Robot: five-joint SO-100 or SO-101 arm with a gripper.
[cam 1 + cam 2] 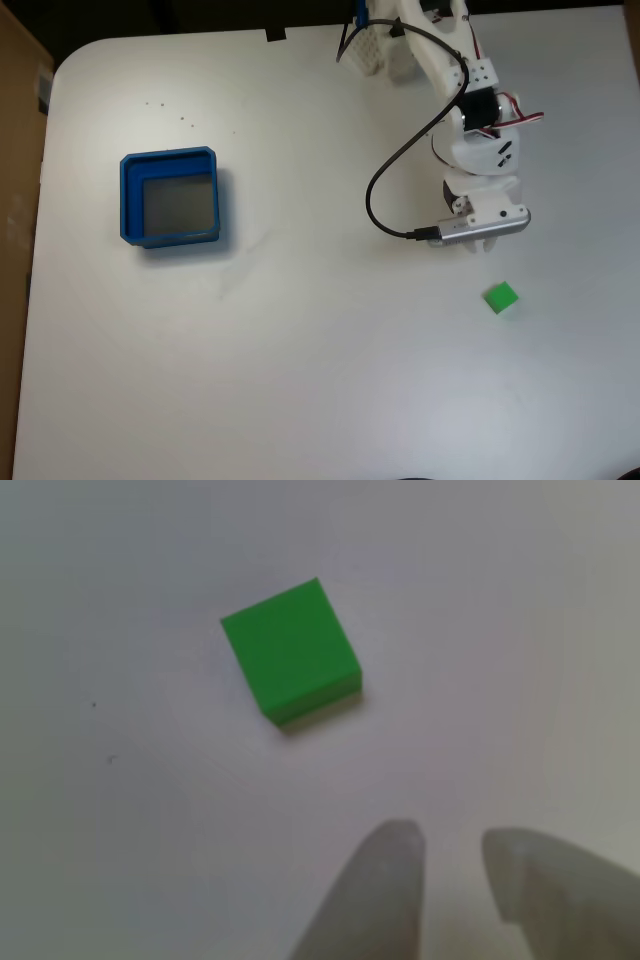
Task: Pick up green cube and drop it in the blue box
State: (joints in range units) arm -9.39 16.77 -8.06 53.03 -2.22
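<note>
gripper [450, 855] hovers near green cube [290, 650], fingertips narrowly parted.

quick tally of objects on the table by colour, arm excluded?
Green: 1, the green cube
Blue: 1, the blue box
Total: 2

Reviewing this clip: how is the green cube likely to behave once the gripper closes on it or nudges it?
The green cube looks solid with flat faces, so it probably stays stiff and will not roll. Its small size beside the blue box suggests it is light and may slide on the smooth white table if nudged. It sits skewed to the gripper, so it might twist when pinched.
</note>
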